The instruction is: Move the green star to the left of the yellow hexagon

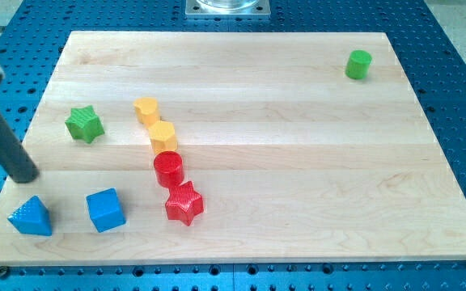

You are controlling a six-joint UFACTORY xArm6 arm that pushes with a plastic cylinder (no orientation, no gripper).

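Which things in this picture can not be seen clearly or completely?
- My tip: its end shows at the board's left edge, left of the green star and above the blue triangular block, but the rod's upper part is cut off by the view's left edge.
- Yellow block above the yellow hexagon: too small to name its shape.
- Metal plate: cut off by the view's top.

**Green star and yellow hexagon on the board**

The green star (pixel 84 124) is seen lying flat near the view's left edge of the board. The yellow hexagon (pixel 163 136) is found to the star's right, a little lower in the view, clearly apart from it. The hexagon is likewise laid flat, its top face lit.
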